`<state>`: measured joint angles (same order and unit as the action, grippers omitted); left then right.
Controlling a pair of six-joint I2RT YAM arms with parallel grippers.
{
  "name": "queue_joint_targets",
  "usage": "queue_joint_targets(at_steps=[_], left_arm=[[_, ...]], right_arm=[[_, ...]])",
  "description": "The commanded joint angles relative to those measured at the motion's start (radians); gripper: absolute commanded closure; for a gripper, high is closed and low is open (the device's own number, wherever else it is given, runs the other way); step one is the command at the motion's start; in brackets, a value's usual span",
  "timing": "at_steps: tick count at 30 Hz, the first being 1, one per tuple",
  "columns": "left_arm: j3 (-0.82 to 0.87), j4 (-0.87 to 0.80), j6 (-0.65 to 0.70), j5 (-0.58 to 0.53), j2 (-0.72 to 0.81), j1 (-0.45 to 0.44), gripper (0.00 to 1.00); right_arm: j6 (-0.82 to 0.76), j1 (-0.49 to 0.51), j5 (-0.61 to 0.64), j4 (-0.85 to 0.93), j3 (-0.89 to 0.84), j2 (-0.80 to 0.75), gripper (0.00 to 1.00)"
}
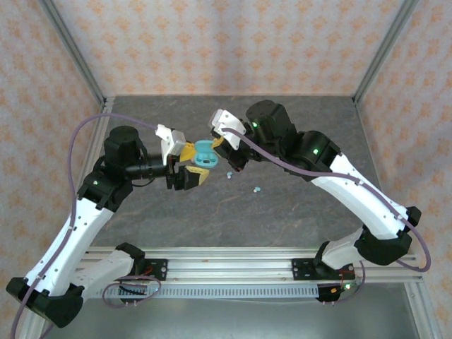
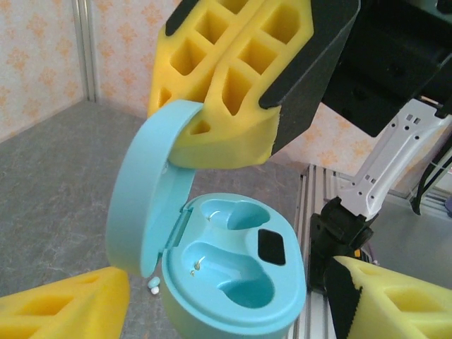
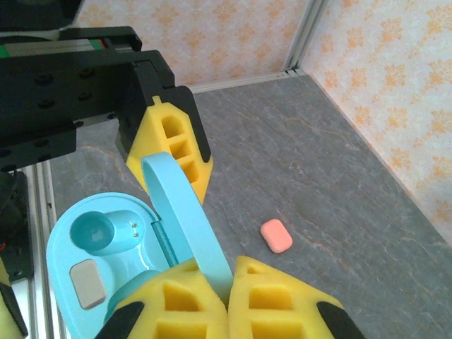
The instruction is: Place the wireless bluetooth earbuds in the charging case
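The light teal charging case hangs above the table with its lid swung open. Both sockets are empty. My left gripper is around the case body, its yellow fingers flanking it. My right gripper is shut on the lid's rim, pinching it from above. In the top view the case sits between the left gripper and right gripper. Two tiny teal earbuds lie on the table; one earbud shows under the lid.
A small salmon-pink rounded case-like piece lies on the grey table to the right of the held case in the right wrist view. Patterned walls and metal frame posts enclose the table. The aluminium rail runs along the near edge.
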<state>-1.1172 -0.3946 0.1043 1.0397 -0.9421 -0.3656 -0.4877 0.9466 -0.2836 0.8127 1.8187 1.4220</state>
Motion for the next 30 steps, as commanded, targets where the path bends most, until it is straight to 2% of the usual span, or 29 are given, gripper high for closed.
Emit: queue_joint_targets(at_steps=[1, 11, 20, 25, 30], left_arm=[[0.006, 0.049, -0.023, 0.010, -0.014, 0.007, 0.30], [0.014, 0.122, -0.069, 0.011, -0.044, -0.005, 0.33], [0.020, 0.121, -0.071, 0.006, -0.049, -0.020, 0.56], [0.023, 0.091, -0.050, 0.002, -0.045, -0.022, 0.58], [0.023, 0.083, -0.040, 0.005, -0.048, -0.022, 0.80]], right_arm=[[-0.020, 0.006, 0.043, 0.016, -0.003, -0.024, 1.00], [-0.019, 0.006, 0.047, 0.023, -0.016, -0.027, 1.00], [-0.018, 0.006, 0.043, 0.026, -0.027, -0.029, 1.00], [0.001, 0.005, 0.060, 0.012, -0.028, -0.042, 1.00], [0.029, 0.006, 0.057, -0.003, -0.027, -0.055, 1.00]])
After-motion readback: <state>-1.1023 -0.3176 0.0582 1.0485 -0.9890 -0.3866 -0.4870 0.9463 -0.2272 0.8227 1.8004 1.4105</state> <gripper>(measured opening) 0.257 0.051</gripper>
